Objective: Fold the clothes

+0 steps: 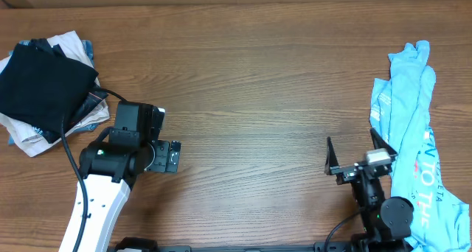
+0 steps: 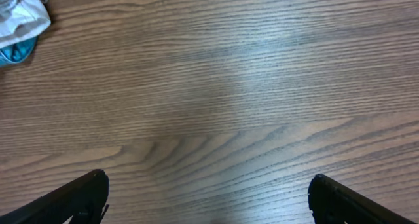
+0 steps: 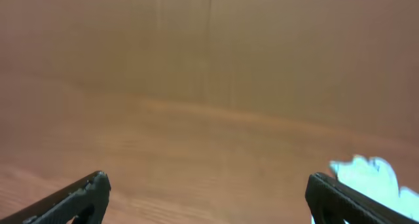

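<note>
Left gripper (image 1: 172, 156) and right gripper (image 1: 355, 152) both released, jaws wide. Black tee (image 1: 44, 86) at far-left edge, light blue tee (image 1: 413, 127) along right edge, table (image 1: 258, 82) open between.

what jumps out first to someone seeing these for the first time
The light blue tee lies crumpled along the right edge of the table, lettering showing. At far left, a black shirt that looks folded sits atop a pile of other clothes. Between them, the left gripper and right gripper are open and empty.
</note>
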Tool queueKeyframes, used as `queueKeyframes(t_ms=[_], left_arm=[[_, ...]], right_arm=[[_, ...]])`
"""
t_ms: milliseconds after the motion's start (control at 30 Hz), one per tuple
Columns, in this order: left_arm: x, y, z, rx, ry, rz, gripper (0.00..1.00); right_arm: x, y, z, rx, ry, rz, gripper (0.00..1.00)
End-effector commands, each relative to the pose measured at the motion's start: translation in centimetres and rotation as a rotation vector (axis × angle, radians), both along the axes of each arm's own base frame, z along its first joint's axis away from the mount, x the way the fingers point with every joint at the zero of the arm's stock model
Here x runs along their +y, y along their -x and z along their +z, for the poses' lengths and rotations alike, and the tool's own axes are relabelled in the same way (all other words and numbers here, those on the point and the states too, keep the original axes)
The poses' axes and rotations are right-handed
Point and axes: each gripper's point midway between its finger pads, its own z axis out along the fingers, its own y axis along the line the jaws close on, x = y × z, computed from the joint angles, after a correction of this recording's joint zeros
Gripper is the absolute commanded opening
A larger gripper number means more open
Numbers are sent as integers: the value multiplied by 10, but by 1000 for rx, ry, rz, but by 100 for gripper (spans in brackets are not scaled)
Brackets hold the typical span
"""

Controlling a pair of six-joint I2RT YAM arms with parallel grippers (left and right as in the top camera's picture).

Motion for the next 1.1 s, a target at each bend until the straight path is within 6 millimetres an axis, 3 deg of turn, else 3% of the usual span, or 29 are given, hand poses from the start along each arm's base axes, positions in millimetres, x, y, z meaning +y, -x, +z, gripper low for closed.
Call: queueKeyframes(t_ms=[0,1067], left_arm=[[-3,1,-6,22,9,1,100],[-3,1,-5,16,10,1,100]], right_arm=[[-3,-1,-5,5,35,-16,100],[-3,-1,-5,5,35,-16,100]])
